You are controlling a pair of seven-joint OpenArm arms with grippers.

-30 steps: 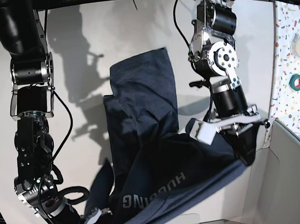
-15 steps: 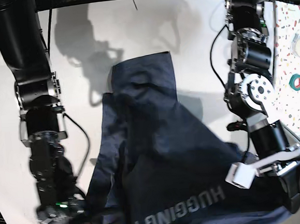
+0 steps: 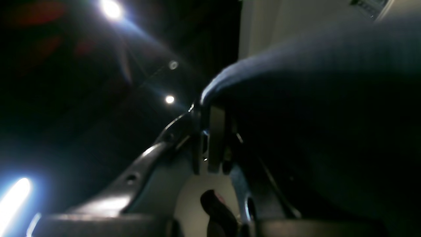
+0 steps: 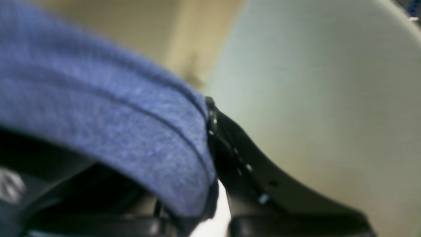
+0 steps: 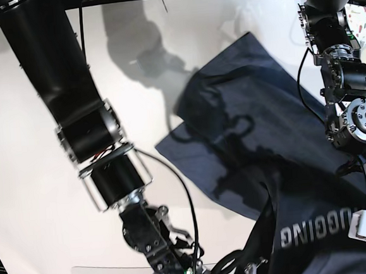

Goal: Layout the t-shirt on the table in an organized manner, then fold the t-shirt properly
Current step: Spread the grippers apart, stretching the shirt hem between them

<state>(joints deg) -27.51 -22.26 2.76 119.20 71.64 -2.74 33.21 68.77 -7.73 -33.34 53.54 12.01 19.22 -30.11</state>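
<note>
The dark heathered navy-blue cotton t-shirt (image 5: pixel 246 132) is partly spread and partly lifted: its far portion lies across the large plain white matte desk (image 5: pixel 38 155), reaching toward the far right corner, while the near portion with the white block lettering (image 5: pixel 317 231) rises off the surface toward the camera. You have one shirt to deal with, one desk, and two arms, each with one end effector.

In the left wrist view, your left end effector (image 3: pixel 210 108) is pinched closed on a rounded edge of the dark fabric, which drapes away to the right. In the right wrist view, your right end effector (image 4: pixel 210 144) is likewise clamped tight on a folded hem of the shirt, which looks brighter blue there under the light. So both grips hold cloth, at what seem to be two separate points along the near edge, though the base view crops both end effectors and I cannot tell exactly which corners you have.

As for progress, you are in the layout stage. The cloth on the desk shows wrinkles and overlapping layers, so it is not yet flat, and no fold has been made. What remains is to draw the shirt taut, lay it down smooth, release, and then do all the folding.
</note>
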